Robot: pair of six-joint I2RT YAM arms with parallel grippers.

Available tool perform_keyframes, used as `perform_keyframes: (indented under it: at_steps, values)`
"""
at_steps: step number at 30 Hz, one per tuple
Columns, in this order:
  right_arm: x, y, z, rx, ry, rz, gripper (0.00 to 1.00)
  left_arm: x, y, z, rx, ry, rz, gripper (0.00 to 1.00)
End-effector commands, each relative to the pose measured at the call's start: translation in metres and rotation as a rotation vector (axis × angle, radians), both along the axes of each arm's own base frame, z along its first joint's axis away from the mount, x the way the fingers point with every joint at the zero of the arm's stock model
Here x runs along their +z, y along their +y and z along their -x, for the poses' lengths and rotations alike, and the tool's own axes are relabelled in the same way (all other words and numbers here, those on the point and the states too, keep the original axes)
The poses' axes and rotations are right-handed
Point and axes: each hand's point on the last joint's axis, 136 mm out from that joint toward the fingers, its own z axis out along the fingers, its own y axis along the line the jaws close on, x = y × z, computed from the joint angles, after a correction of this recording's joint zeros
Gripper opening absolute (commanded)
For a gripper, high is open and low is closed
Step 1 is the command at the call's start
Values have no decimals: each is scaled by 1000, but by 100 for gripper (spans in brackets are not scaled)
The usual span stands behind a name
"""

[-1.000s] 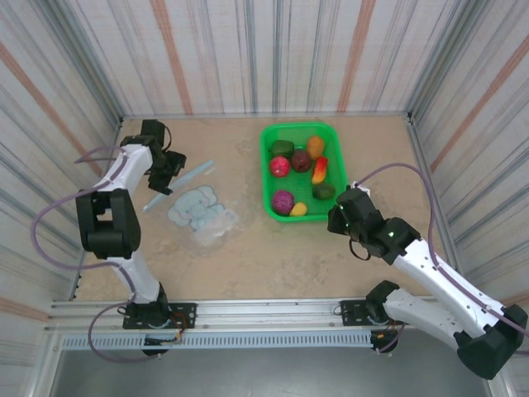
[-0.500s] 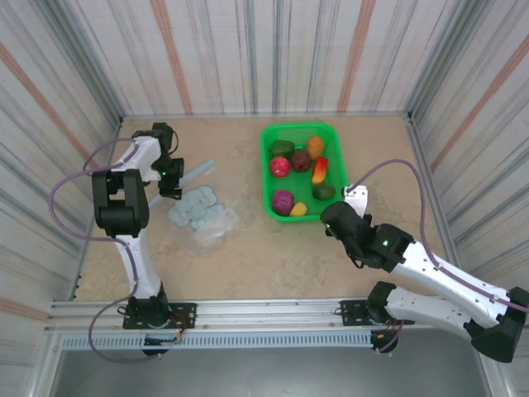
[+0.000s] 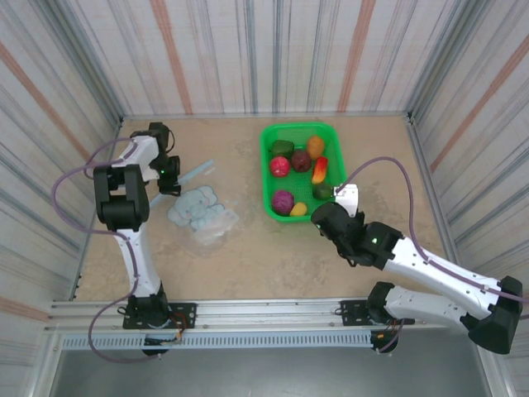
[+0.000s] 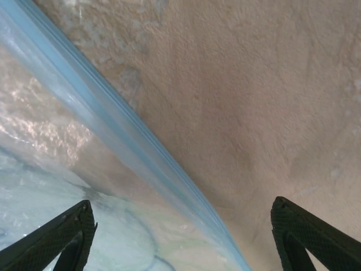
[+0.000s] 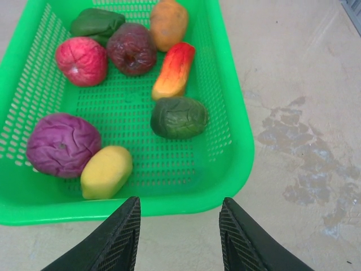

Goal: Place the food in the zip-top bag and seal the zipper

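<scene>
The left arm [image 3: 136,256] and right arm [image 3: 438,269] had white shells, black joints and looping mauve cables [image 3: 56,188], on black bases [image 3: 153,314] bolted to a silver rail [image 3: 264,308]. The right hand's [image 5: 180,203] fingers [image 5: 121,237] were black, cross-hatched.

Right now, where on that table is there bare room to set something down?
Bare table lies between bag and basket, in front of the bag toward the near edge, and right of the basket to the wall. Crowded: the basket, holding the food, and the zipper, beneath the left end effector.
</scene>
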Motion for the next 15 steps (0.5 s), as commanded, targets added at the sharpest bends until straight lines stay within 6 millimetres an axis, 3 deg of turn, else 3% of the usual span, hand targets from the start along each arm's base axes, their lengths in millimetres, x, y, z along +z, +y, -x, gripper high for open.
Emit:
perform_keyframes:
  at_steps: [1,5,8,13,15]
  values:
    - [11,0,-7,-4,-38,25,41,-16,-5,1,-31,34,18,78]
    - [14,-2,-9,-8,-45,34,41,-15,-13,-8,-99,-13,19,60]
    - [17,-4,-9,-11,-50,30,41,-9,-20,-27,-191,-112,40,33]
    - [20,-4,-7,24,-46,24,42,19,-22,-43,-384,-180,-12,5]
    - [23,-4,-6,30,-43,14,42,30,-25,-47,-448,-205,-12,0]
